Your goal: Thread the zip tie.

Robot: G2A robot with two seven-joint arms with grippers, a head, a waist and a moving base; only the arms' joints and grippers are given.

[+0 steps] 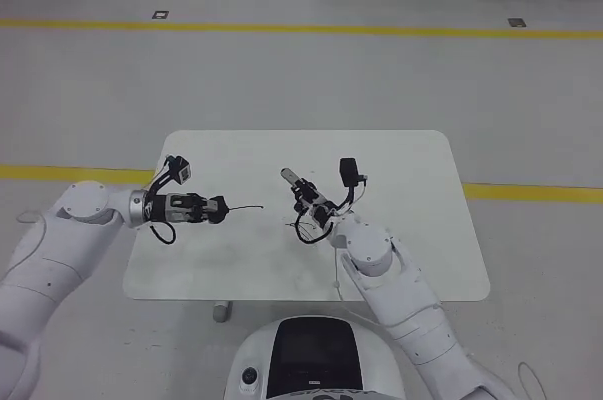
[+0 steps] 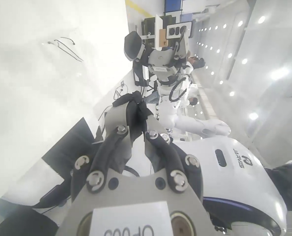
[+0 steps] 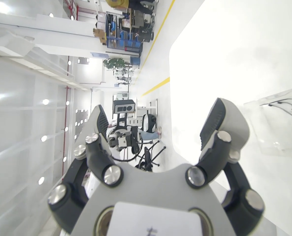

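In the top view my left gripper (image 1: 217,209) hovers over the left part of the white table (image 1: 411,190). It is shut on a thin black zip tie (image 1: 244,208) that sticks out toward the table's middle. In the left wrist view the left gripper (image 2: 136,105) has its black-covered fingertips pressed together, and the tie itself is hidden there. My right gripper (image 1: 288,177) is near the table's centre, a short way from the tie's free end. It stands open (image 3: 158,121) with nothing between its fingers.
Several spare black zip ties (image 1: 299,232) lie on the table close to the right arm, also seen as the spare ties (image 2: 66,46) and the ties (image 3: 282,104) by a clear plastic sheet (image 3: 273,126). The floor has yellow lines (image 1: 281,28).
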